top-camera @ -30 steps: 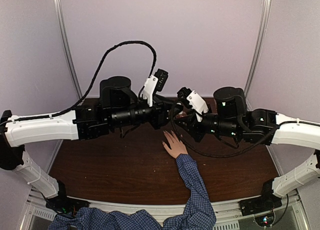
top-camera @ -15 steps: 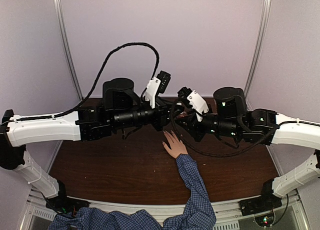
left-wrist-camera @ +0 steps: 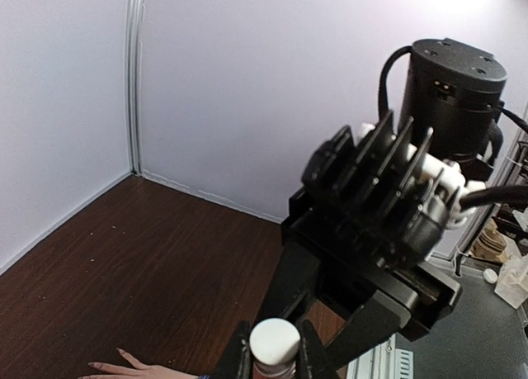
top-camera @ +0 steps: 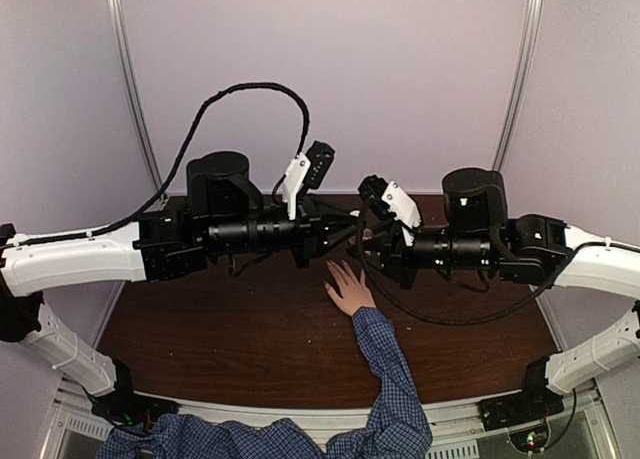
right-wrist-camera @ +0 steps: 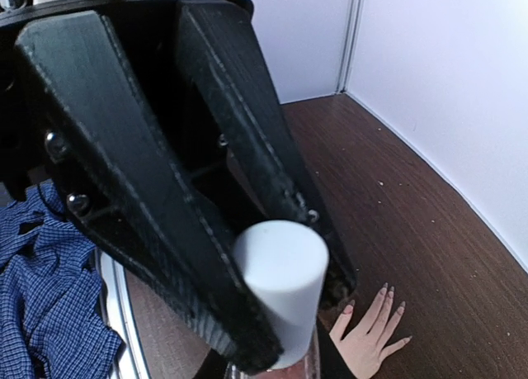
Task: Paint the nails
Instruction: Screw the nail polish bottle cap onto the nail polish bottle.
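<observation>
Firmly, right fingers pinch a bottle (left-wrist-camera: 275, 346), left fingers a white cap (right-wrist-camera: 280, 280), above the nails (right-wrist-camera: 389, 291).

a: which surfaces do i log for this station?

b: i read the table (top-camera: 200, 329) as dark wood grain, smooth, low sheen. arm shells (top-camera: 70, 259): white plastic, glossy. right gripper's fingers (right-wrist-camera: 124, 189): black plastic, matt, slightly rough.

a: and the small items?

b: bottle cap (right-wrist-camera: 280, 267): white plastic, smooth, matt. bottle (left-wrist-camera: 272, 369): reddish, glossy; glass or plastic, i cannot tell. sleeve (top-camera: 385, 369): woven checked cloth. cable (top-camera: 250, 87): black braided sheath. walls (top-camera: 400, 79): smooth, matt. nails (right-wrist-camera: 389, 291): too small for me to judge the finish.
</observation>
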`<state>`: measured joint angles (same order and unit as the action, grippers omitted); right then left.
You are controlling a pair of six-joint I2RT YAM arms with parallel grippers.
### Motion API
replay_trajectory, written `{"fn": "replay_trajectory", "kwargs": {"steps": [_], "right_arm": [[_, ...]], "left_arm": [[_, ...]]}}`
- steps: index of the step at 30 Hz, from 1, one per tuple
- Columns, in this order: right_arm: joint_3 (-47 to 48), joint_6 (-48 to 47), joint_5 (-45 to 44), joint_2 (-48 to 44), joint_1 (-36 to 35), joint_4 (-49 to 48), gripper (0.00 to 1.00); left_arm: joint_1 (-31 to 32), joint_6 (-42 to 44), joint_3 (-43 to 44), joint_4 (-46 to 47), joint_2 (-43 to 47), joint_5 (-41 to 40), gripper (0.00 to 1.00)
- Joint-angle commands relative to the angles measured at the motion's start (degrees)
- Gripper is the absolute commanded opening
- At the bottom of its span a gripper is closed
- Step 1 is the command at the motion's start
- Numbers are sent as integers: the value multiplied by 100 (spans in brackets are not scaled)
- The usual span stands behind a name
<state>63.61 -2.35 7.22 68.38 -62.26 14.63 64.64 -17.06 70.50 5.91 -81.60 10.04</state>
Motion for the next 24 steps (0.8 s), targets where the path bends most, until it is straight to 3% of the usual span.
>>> {"fn": "replay_trajectory", "kwargs": {"steps": [1, 7, 16, 24], "right_arm": [[186, -300, 1230, -152, -24, -214, 0], [231, -393, 2302, -241, -5, -324, 0], [592, -474, 3765, -155, -5, -301, 0], [1013, -430, 4469, 31, -3, -218, 0]], "left_arm": [[-15, 174, -187, 188, 189, 977, 0], [-20, 346, -159, 211, 250, 2219, 0], [-22, 424, 67, 170, 162, 3408, 0], [-19, 317, 342, 276, -101, 4489, 0]]}}
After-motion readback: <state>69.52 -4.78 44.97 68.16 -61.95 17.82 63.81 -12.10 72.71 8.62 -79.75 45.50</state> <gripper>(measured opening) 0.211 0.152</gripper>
